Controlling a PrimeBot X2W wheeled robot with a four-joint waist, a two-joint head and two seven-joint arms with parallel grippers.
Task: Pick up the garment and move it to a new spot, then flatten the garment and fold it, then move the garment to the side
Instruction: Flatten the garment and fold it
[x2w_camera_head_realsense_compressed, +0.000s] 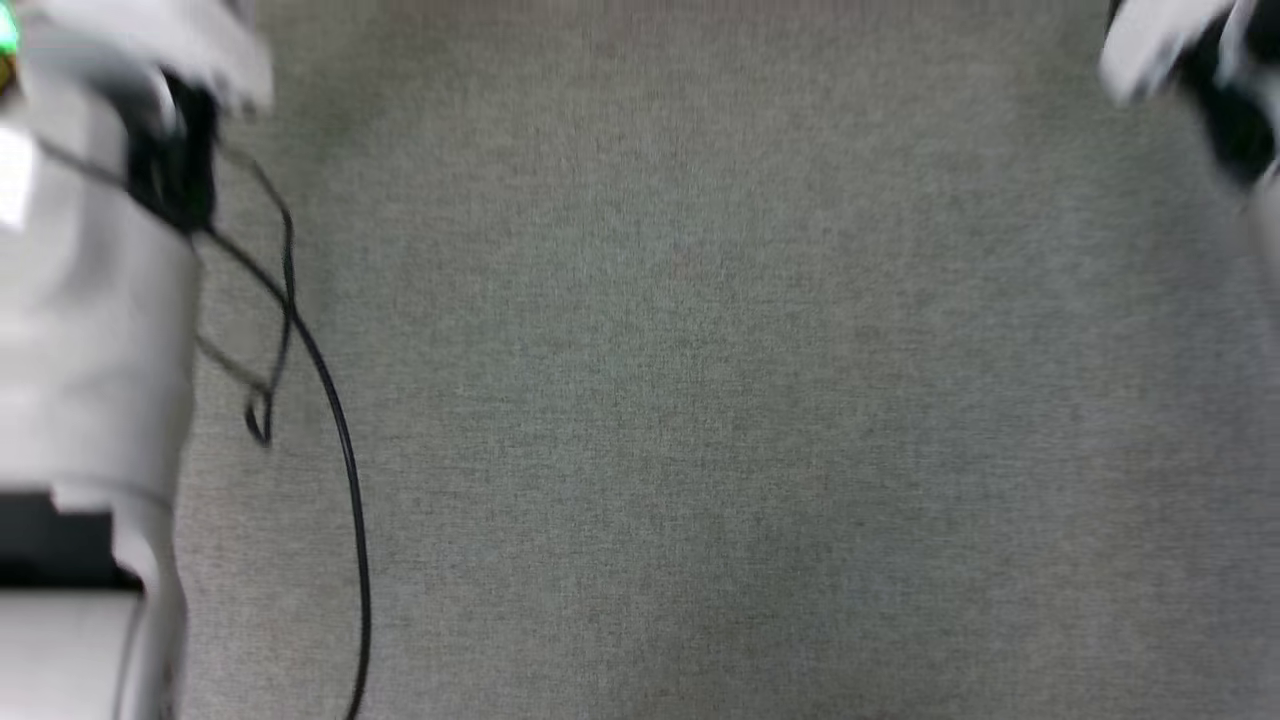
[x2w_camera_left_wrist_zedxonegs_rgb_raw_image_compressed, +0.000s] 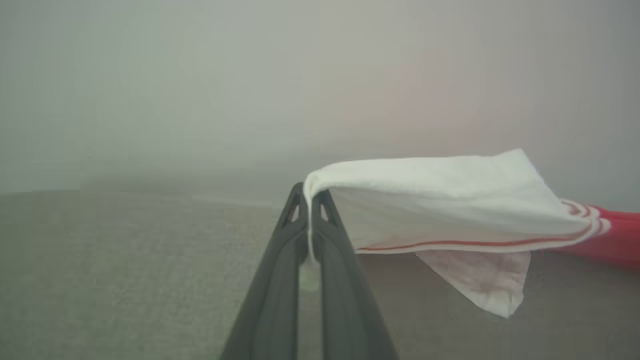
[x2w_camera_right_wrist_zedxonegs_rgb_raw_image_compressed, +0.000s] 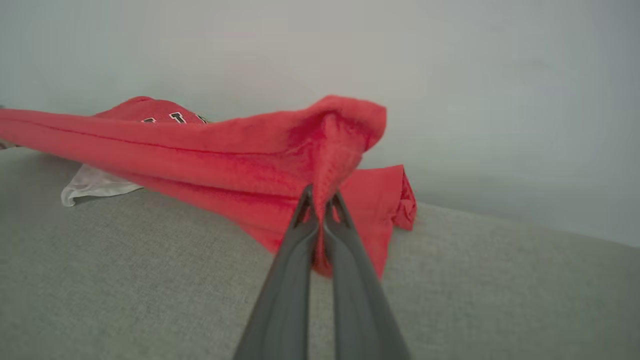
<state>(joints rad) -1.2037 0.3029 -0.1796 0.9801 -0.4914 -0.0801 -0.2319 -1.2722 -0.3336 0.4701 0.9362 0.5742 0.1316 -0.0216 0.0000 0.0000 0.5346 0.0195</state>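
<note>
Left claw (x2w_camera_left_wrist_zedxonegs_rgb_raw_image_compressed: 310, 193), right claw (x2w_camera_right_wrist_zedxonegs_rgb_raw_image_compressed: 322, 198) tight on garment (x2w_camera_right_wrist_zedxonegs_rgb_raw_image_compressed: 200, 152) edges

Light is soft, even and diffuse in every view; shadows are faint. In the head view only the arms are smeared by motion blur, like the pale forearm (x2w_camera_head_realsense_compressed: 90, 300) at the left edge; the black cable (x2w_camera_head_realsense_compressed: 340, 440) and the weave of the grey fabric surface (x2w_camera_head_realsense_compressed: 700, 400) are sharp; a green light (x2w_camera_head_realsense_compressed: 6, 35) glows in the top left corner. In the left wrist view the wall (x2w_camera_left_wrist_zedxonegs_rgb_raw_image_compressed: 200, 75) is hazy and out of focus, faintly pink above the white sleeve end (x2w_camera_left_wrist_zedxonegs_rgb_raw_image_compressed: 440, 200), which casts a soft shadow below. The right wrist view is sharper; the red garment (x2w_camera_right_wrist_zedxonegs_rgb_raw_image_compressed: 200, 150) is saturated, and the surface's far edge bows.
</note>
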